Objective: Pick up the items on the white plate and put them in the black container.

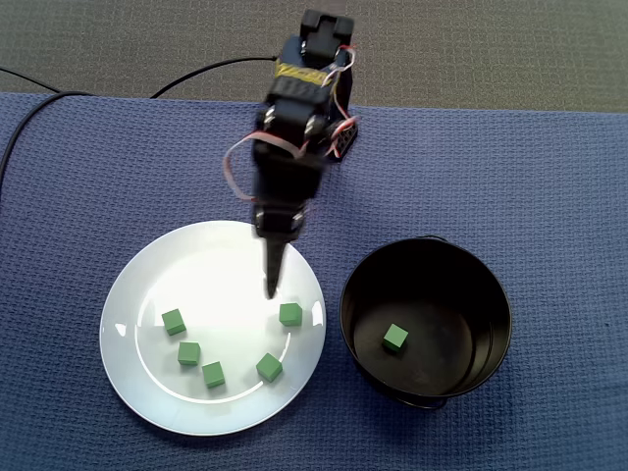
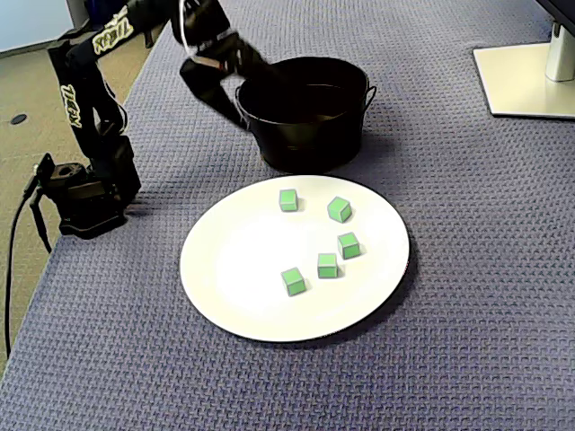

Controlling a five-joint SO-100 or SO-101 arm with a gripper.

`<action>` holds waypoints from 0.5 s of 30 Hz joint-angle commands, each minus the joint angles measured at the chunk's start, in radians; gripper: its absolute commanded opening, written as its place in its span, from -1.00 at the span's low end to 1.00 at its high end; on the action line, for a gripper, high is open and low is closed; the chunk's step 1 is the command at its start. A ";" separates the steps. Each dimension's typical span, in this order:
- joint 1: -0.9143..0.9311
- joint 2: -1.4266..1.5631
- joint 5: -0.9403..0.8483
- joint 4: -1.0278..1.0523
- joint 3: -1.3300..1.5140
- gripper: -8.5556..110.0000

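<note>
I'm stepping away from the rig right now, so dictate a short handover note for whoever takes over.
The gripper: jaws open, nothing in them, hanging over the white plate.
On the plate: five green cubes, all apart from each other.
Done: one green cube lies in the black pot.
Left: five cubes to move. The nearest cube sits close by the jaw tips, probably the next pick.

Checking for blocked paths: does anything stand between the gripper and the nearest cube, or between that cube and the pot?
Nothing visible. The open gripper hangs over the plate by that cube, which lies apart from the other cubes, nearest the pot.
</note>
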 commanded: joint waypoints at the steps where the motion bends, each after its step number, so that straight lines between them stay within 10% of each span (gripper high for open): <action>1: 0.040 -0.080 0.032 0.012 0.017 -0.28; 15: -0.009 -0.390 -0.006 -0.103 0.012 -0.25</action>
